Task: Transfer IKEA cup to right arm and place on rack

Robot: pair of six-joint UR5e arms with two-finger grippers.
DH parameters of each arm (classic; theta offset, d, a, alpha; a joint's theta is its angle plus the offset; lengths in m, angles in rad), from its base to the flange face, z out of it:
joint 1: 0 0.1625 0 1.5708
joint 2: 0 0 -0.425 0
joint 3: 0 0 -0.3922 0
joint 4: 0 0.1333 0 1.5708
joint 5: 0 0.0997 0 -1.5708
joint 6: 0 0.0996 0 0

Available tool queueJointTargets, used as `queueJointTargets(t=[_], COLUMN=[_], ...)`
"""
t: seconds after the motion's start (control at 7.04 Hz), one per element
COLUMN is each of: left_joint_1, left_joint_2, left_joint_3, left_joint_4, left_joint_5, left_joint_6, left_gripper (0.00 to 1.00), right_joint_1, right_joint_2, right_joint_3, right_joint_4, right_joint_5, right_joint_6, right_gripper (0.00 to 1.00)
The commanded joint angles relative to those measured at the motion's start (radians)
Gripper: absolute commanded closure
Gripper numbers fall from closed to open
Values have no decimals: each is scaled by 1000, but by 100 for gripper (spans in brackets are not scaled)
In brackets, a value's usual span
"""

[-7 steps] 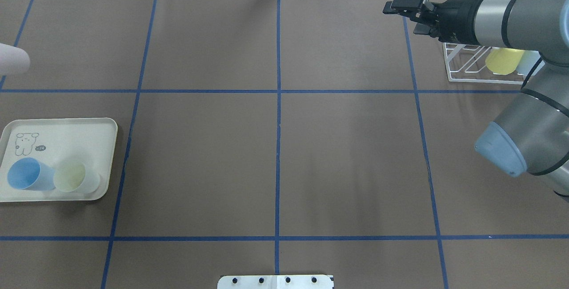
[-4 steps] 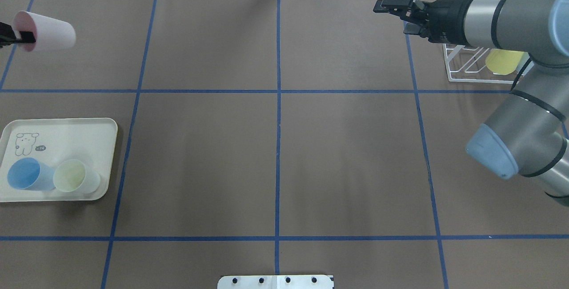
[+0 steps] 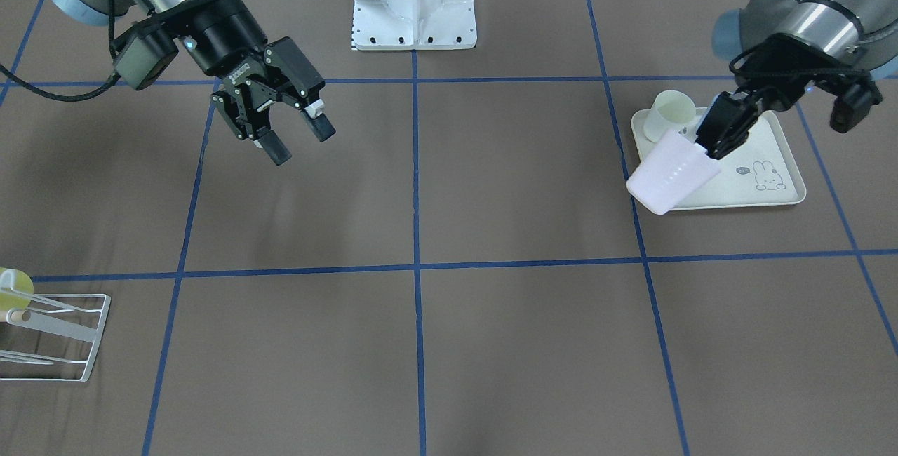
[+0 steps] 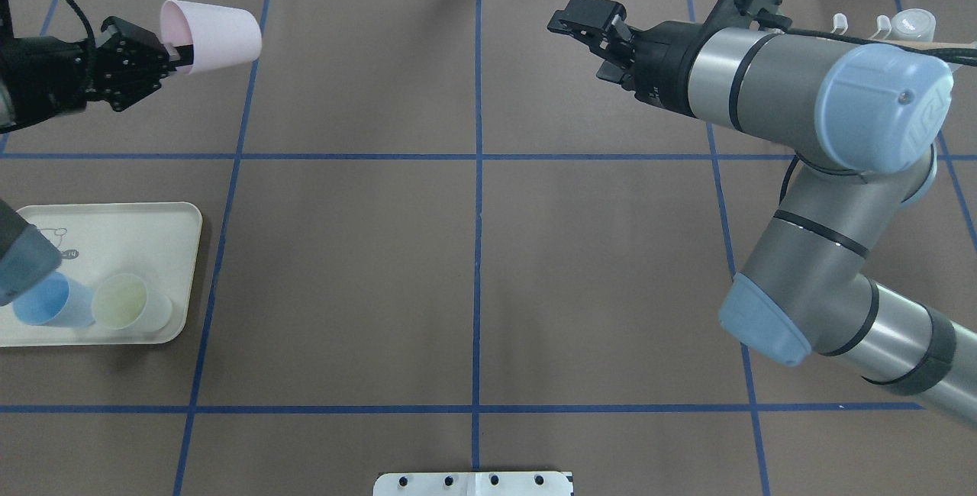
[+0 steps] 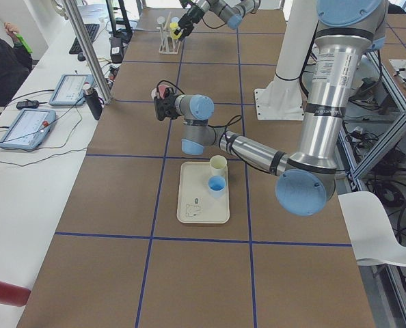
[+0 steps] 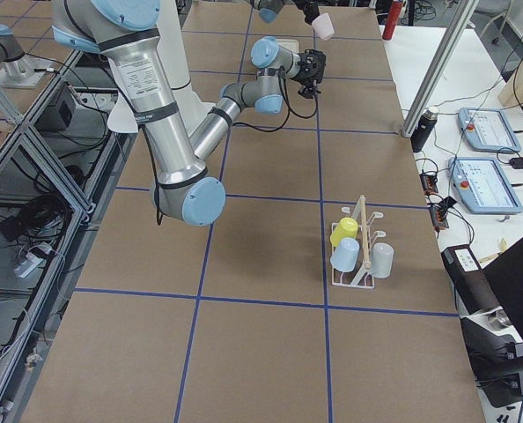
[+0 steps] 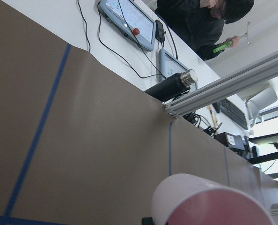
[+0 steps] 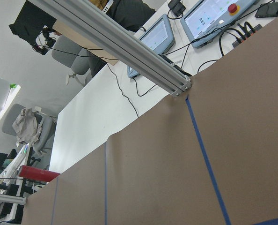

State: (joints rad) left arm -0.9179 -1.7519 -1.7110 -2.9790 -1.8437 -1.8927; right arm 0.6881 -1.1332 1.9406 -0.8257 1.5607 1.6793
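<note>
A pink IKEA cup hangs sideways above the table's far left, its rim pinched by my left gripper, which is shut on it. The front-facing view shows the same cup tilted over the tray's edge, held by the left gripper. Its rim fills the bottom of the left wrist view. My right gripper is open and empty above the table, far from the cup; overhead the right gripper is at the far right of centre. The white wire rack stands near the right end.
The rack holds a yellow cup, a blue cup and a grey cup. A cream tray at the left carries a blue cup and a pale green cup. People and tablets are beyond the far edge.
My left arm has carried the pink cup rightward, further into view. The right arm has swung left toward the centre and now covers the rack in the overhead view.
</note>
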Motion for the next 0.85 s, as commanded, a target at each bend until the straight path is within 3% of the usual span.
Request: queueJointTargets(t=[0.0, 0.28, 0.71], left_joint_1=[137, 220, 333], left_joint_2=[-105, -190, -270], left_joint_3=[13, 25, 96], left_joint_4=[-35, -60, -273], left_joint_5=[205, 347, 530], left_joint_6=[-258, -450, -552], left_gripper=[100, 100, 100], right_joint_1=[-39, -53, -55], right_joint_2=[7, 10, 72], right_joint_3=[-47, -58, -58], right_joint_4=[184, 258, 258], right_joint_5=[-51, -85, -87], right_joint_6=[115, 184, 232], right_gripper=[0, 0, 0])
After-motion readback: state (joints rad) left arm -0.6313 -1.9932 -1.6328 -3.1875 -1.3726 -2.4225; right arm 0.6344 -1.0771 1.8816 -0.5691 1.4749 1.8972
